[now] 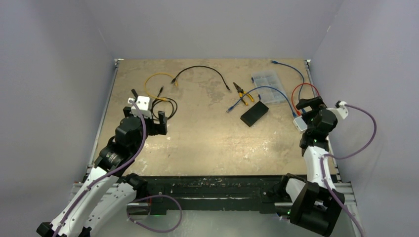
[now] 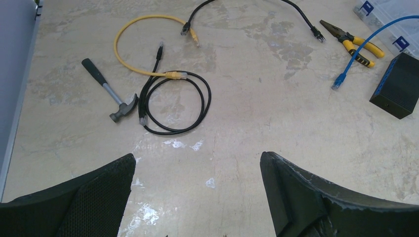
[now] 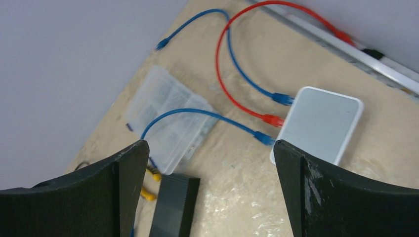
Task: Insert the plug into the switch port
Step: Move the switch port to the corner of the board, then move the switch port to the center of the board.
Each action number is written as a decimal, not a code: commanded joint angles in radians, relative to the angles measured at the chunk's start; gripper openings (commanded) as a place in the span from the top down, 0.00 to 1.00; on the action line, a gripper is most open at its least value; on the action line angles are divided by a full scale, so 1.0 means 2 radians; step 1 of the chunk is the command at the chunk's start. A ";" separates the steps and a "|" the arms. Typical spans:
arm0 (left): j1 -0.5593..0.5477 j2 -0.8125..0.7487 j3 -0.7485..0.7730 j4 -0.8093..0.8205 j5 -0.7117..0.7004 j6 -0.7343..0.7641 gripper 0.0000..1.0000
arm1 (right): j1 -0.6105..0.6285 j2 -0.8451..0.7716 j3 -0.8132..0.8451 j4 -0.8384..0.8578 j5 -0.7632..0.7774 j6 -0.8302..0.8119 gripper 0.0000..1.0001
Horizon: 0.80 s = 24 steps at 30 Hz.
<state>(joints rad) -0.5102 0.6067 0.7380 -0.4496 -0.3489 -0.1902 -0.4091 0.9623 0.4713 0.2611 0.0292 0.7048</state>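
Both hands hang released and empty: left hand (image 2: 197,163), right hand (image 3: 211,148). The blue plug (image 3: 264,138) lies mid-frame on the counter (image 3: 232,190), well left of the white switch (image 3: 321,123), seemingly unseated. It is likely light and rigid on a limp cable (image 3: 188,111), so pinch the plug body.

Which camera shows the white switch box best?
Right wrist view: the flat white plastic switch box lies partly covered by the gripper finger, two blue plugs and one red plug at its edge. Top external shows only a sliver beside the right arm; left wrist doesn't show it.
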 commanded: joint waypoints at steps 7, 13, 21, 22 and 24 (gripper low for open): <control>0.008 -0.002 -0.002 0.013 -0.019 0.001 0.04 | 0.144 0.024 0.065 -0.025 0.040 -0.093 0.01; 0.013 -0.007 -0.003 0.014 -0.031 0.000 0.04 | 0.206 0.086 0.098 -0.074 0.058 -0.131 0.01; 0.018 0.001 -0.003 0.014 -0.029 0.001 0.04 | 0.275 0.187 0.126 -0.098 0.108 -0.115 0.01; 0.019 0.001 -0.003 0.014 -0.028 0.001 0.04 | 0.285 0.196 0.130 -0.099 0.125 -0.109 0.01; 0.020 0.002 -0.003 0.015 -0.026 0.001 0.04 | 0.305 0.211 0.141 -0.104 0.159 -0.093 0.01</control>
<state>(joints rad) -0.4820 0.6075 0.7376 -0.4496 -0.3977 -0.1905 0.1383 1.3529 0.6792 0.0788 0.1970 0.4778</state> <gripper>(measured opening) 0.960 0.985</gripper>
